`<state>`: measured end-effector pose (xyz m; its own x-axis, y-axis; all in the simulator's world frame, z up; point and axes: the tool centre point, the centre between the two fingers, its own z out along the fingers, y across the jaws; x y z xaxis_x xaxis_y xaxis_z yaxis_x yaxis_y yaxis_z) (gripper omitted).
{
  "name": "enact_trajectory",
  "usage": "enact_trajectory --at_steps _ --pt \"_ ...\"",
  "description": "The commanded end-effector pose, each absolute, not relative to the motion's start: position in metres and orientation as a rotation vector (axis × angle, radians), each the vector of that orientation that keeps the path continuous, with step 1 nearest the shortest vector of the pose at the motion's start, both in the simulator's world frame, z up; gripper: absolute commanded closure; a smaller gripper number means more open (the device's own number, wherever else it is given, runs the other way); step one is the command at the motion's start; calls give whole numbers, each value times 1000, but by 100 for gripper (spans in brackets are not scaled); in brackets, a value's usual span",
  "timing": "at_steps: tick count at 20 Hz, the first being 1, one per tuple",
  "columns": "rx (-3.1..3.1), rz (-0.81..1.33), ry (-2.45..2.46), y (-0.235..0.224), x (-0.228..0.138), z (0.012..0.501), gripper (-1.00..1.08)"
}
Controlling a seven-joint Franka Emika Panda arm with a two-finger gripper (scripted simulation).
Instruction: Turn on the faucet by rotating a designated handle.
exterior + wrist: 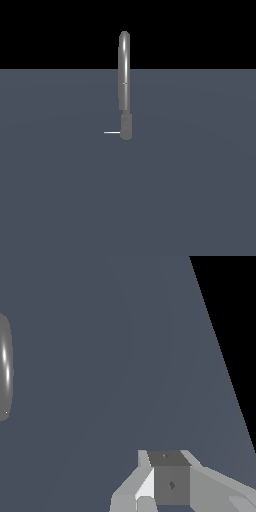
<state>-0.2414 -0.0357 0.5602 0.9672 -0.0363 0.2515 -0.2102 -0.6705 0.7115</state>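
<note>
The faucet [124, 75] is a tall slim grey tube with an arched top, standing upright on a darker cylindrical base [126, 127] in the middle of the exterior view. The handle [112, 133] is a thin light rod sticking out of that base towards the exterior view's left. No arm or gripper appears in the exterior view. In the wrist view, part of my gripper [167, 458] shows at the picture's edge as grey and white blocks, apart from a shiny stretch of the faucet [5, 368]. The handle is not in the wrist view.
A flat blue-grey floor [190, 190] spreads around the faucet, with black background beyond its far edge.
</note>
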Motion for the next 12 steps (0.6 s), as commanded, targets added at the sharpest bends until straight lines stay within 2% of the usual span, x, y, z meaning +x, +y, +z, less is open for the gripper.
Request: enact_trajectory --at_steps 1,12 --pt "2180 300 -177 -32 -239 571 108" --pt "1688 375 -138 4 -221 609 108"
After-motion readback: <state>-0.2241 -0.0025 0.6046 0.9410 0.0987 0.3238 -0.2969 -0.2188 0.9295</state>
